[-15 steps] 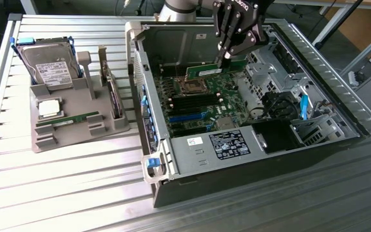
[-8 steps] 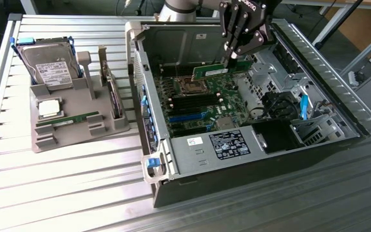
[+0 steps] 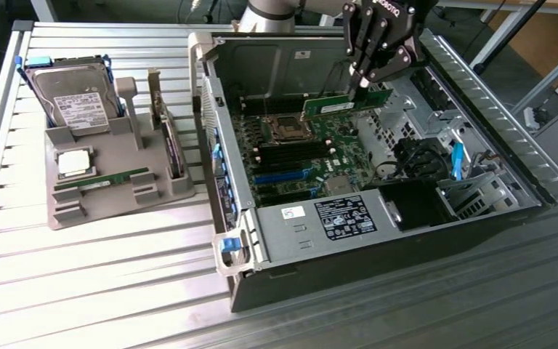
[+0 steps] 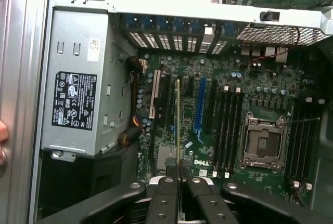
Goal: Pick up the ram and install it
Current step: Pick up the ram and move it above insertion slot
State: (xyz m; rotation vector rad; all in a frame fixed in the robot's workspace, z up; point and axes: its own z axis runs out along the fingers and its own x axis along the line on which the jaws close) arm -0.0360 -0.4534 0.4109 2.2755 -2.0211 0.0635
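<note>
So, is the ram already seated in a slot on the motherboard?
No, the pincer holds the ram in the air above the motherboard, not pressed into any slot.

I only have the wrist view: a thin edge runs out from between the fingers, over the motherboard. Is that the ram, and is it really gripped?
Observer: Yes. In the exterior view the gripper is shut on the ram, pinching its upper edge. The ram's green face and white label show.
Operator: Is it seated in a slot yet?
Observer: It doesn't look so. It appears raised above the motherboard, close to the CPU socket.
Operator: Anything lying outside the case?
Observer: A gray tray on the exterior view's left holds a hard drive, a CPU chip and another green stick.
</note>
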